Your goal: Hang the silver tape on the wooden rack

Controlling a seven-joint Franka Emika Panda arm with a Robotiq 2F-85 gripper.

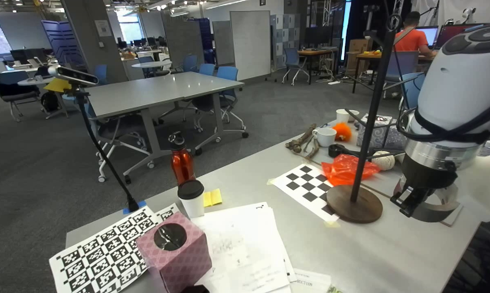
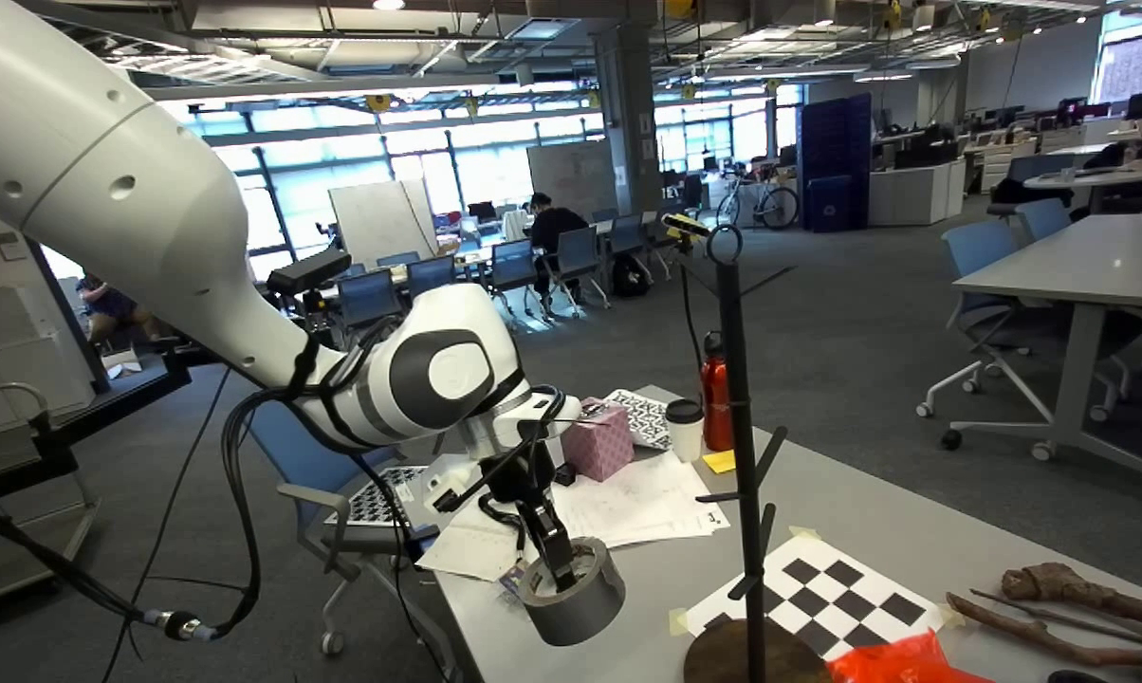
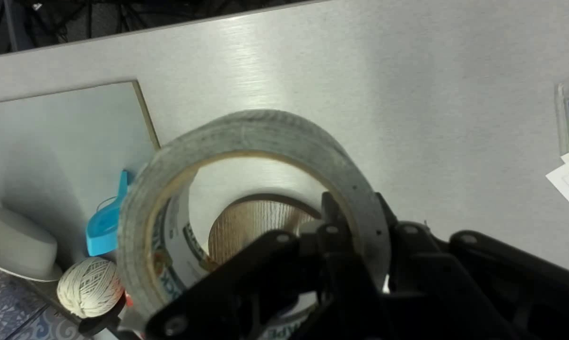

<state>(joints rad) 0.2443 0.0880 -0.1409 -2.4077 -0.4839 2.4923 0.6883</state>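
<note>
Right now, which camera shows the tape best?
The wrist view: the tape looms large there, with its rim and some printing inside its hole visible, though the gripper hides part of it. In both exterior views it looks smaller, held by the gripper, with its grey outer side showing.

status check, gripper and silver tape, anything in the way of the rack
Gripper shut on silver tape. Held aloft, not yet on wooden rack. Orange-red plastic near the rack, probably not blocking.
</note>
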